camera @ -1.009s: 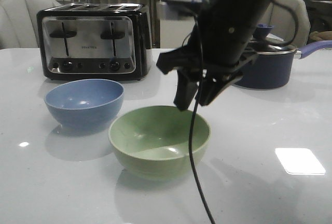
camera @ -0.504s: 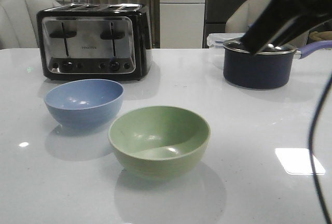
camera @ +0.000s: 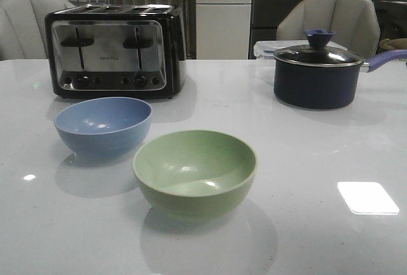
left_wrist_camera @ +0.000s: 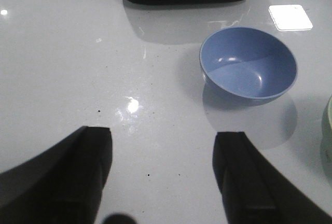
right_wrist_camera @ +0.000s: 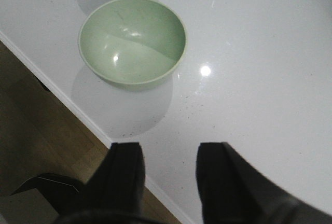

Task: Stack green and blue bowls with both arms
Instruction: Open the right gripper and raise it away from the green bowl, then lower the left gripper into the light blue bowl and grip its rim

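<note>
The pale green bowl (camera: 194, 172) stands upright near the front middle of the white table. The dusty blue bowl (camera: 103, 126) stands upright just behind it to the left, apart from it. Neither arm shows in the front view. In the left wrist view my left gripper (left_wrist_camera: 162, 140) is open and empty above bare table, with the blue bowl (left_wrist_camera: 248, 64) well ahead of it. In the right wrist view my right gripper (right_wrist_camera: 171, 154) is open and empty above the table's front edge, with the green bowl (right_wrist_camera: 132, 41) ahead of it.
A black and chrome toaster (camera: 116, 49) stands at the back left. A dark navy pot with a glass lid (camera: 318, 74) stands at the back right. The table's front edge (right_wrist_camera: 62, 97) and the wooden floor (right_wrist_camera: 36, 136) show in the right wrist view.
My right arm, which hung over the green bowl's far side a second ago, has drawn up and to the right and left the front view. The bowls have not moved.
</note>
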{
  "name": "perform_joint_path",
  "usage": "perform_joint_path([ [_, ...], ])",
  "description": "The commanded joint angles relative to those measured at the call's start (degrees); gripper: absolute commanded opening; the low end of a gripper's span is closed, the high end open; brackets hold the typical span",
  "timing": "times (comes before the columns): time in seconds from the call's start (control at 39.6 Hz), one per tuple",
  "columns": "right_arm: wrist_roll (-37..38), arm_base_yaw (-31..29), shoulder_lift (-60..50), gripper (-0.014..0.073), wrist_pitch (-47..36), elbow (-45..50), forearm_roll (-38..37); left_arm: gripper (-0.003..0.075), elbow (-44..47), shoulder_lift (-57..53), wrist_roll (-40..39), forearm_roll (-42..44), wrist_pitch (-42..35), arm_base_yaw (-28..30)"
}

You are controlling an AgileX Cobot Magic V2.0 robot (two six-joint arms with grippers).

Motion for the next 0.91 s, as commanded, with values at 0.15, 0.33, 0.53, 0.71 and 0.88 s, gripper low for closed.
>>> perform_joint_path([
  [0.15,-0.7,0.1,-0.3,0.0381,-3.6,-1.4,-0.2,0.0474,-7.5,7.4,1.5,-1.2,-2.5,-3.1],
  [0.33,-0.7,0.1,-0.3,0.0381,-3.6,-1.4,-0.2,0.0475,-11.9,16.4,1.5,-1.1,-6.2,-8.5],
  [0.53,-0.7,0.1,-0.3,0.0381,-3.6,-1.4,-0.2,0.0475,-18.0,28.6,1.5,1.9,-6.6,-11.5],
  [0.71,-0.7,0.1,-0.3,0.0381,-3.6,-1.4,-0.2,0.0475,-24.4,39.6,0.9,3.2,-4.3,-10.0],
  [0.88,-0.7,0.1,-0.3,0.0381,-3.6,-1.4,-0.2,0.0481,-31.6,50.0,-0.3,3.4,-1.6,-9.0],
])
